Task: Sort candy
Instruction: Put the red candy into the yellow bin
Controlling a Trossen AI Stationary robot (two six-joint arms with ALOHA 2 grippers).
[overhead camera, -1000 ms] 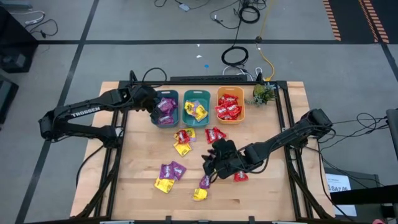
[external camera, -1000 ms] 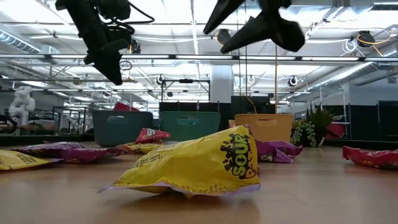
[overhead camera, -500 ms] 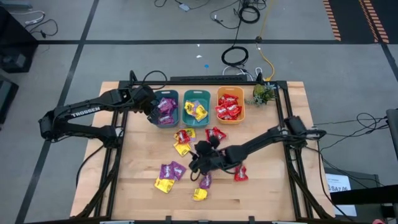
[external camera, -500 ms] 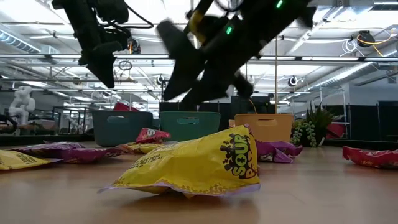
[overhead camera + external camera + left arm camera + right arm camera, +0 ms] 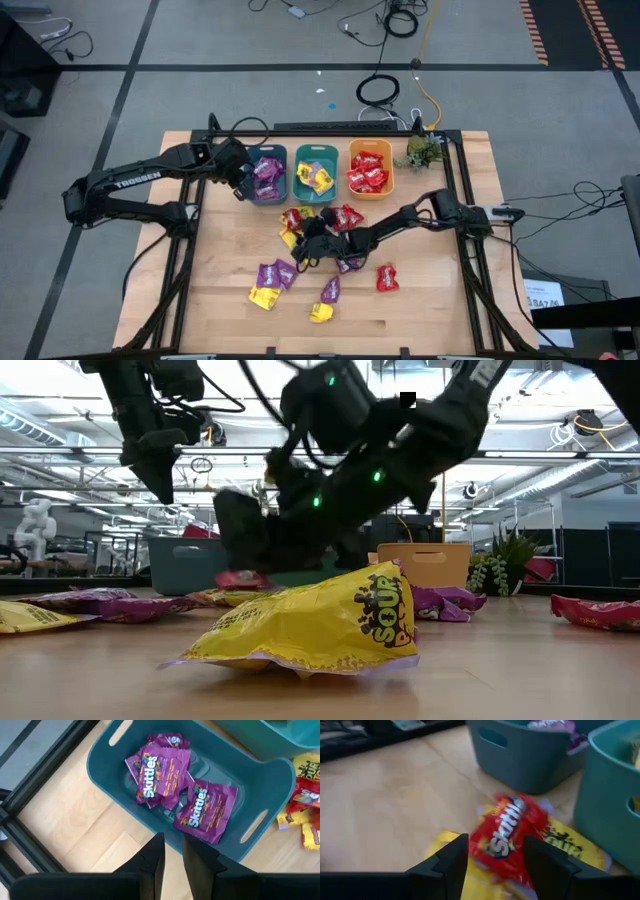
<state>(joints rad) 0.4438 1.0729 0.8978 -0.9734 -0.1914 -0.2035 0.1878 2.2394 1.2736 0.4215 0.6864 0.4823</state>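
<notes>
Loose candy packets lie flat on the wooden table: a red and yellow cluster (image 5: pixel 295 220), purple ones (image 5: pixel 275 272), yellow ones (image 5: pixel 320 312) and a lone red one (image 5: pixel 387 278). My right gripper (image 5: pixel 305 245) hangs low over the cluster, open. In its wrist view the fingers stand on either side of a red Skittles packet (image 5: pixel 507 832) that lies on yellow packets. My left gripper (image 5: pixel 240 182) hovers at the left edge of the bin of purple candy (image 5: pixel 165 775). Its fingers (image 5: pixel 172 852) are open by a narrow gap and hold nothing.
Three bins stand in a row at the far side: a teal one with purple packets (image 5: pixel 265 175), a teal one with yellow packets (image 5: pixel 317 172) and an orange one with red packets (image 5: pixel 370 168). A small plant (image 5: pixel 422 150) stands right of them. Bare wood lies near the table's left edge.
My right gripper has swept from the right of the loose candy toward the table's left and a little toward the far edge. It has come down low over the red and yellow cluster. My left gripper has drifted slightly left.
</notes>
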